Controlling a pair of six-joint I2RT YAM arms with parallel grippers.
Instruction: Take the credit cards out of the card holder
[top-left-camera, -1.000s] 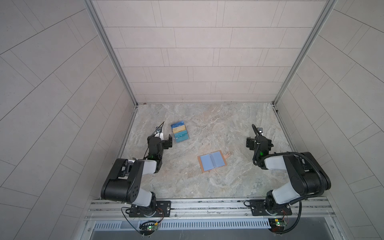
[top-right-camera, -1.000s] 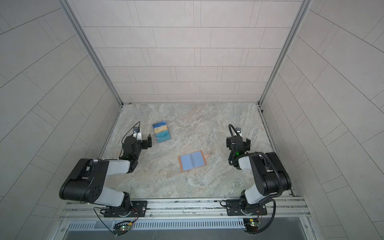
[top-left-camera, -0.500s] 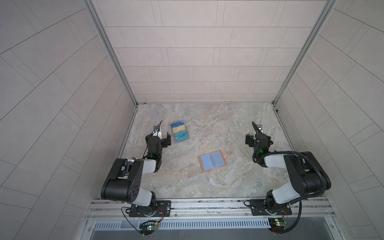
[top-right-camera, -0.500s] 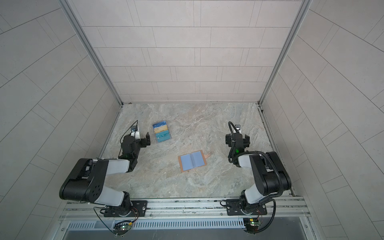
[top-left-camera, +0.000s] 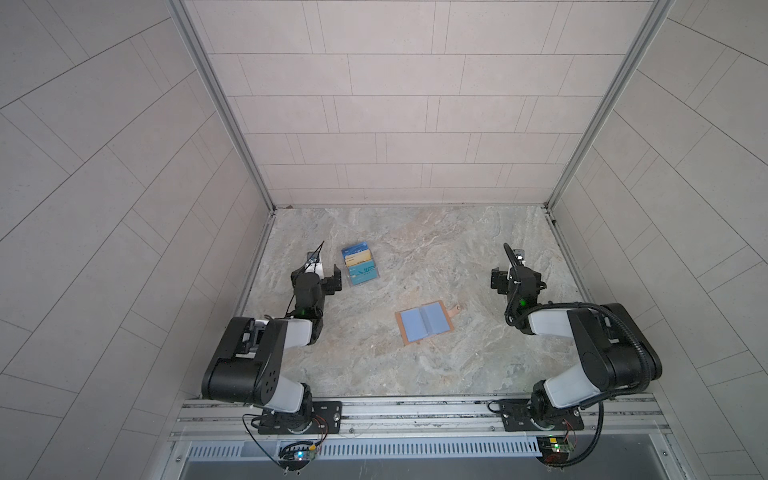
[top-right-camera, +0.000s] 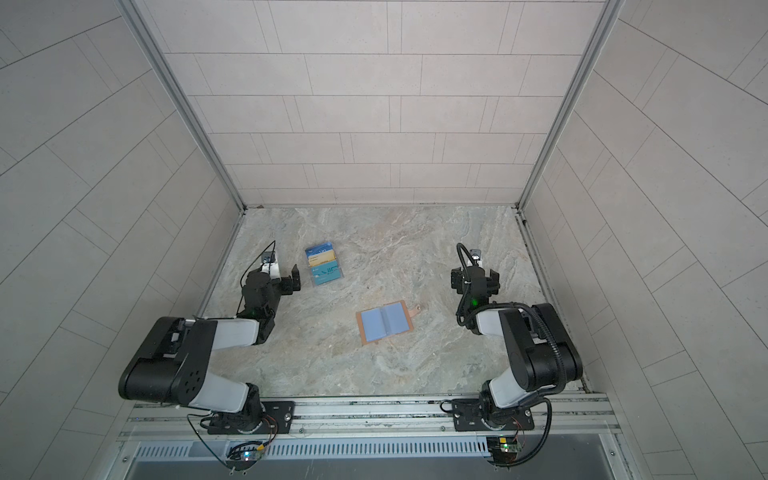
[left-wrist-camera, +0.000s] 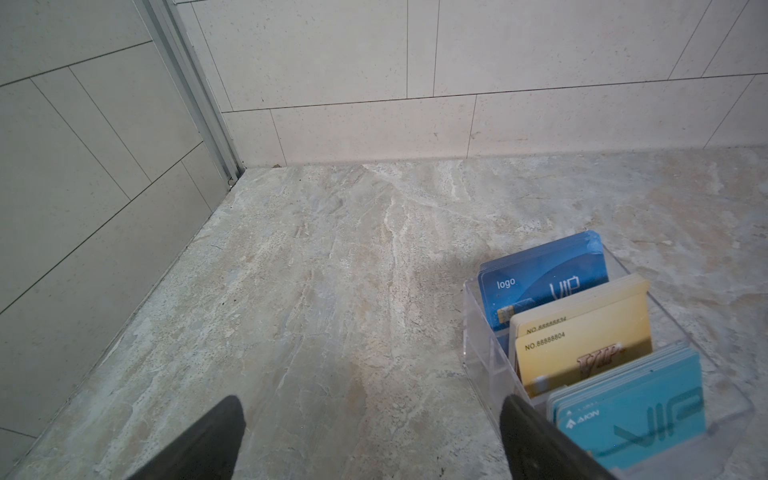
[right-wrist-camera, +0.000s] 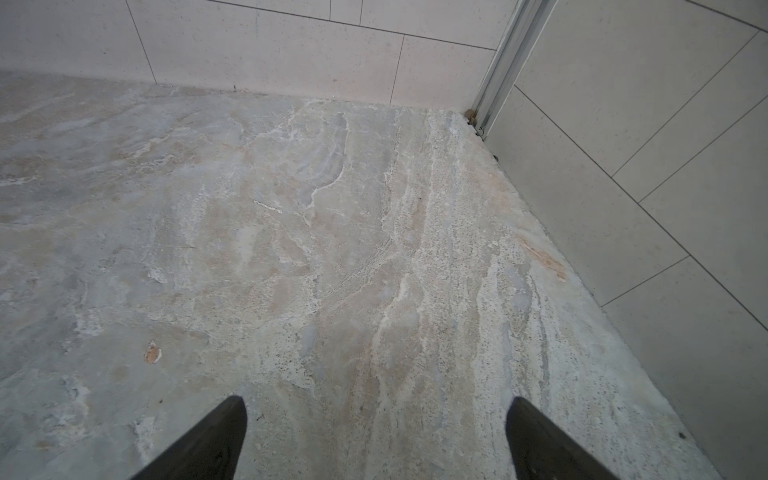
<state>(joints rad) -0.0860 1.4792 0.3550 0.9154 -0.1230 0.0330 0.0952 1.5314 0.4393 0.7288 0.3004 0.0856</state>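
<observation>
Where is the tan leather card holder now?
The tan leather card holder lies open mid-table in both top views, front-right of the clear plastic card box.

The marbled grey-beige tabletop (top-left-camera: 415, 249) is carrying just two things. The tan card holder (top-left-camera: 424, 322) is lying flat and folded open around the middle, slightly toward the near right, its pale blue sleeves facing up and its snap tab (top-left-camera: 456, 308) pointing right. A clear box (left-wrist-camera: 476, 332) is sitting on the far left, well apart from it, holding rows of blue, gold and teal cards (left-wrist-camera: 582, 353).
</observation>
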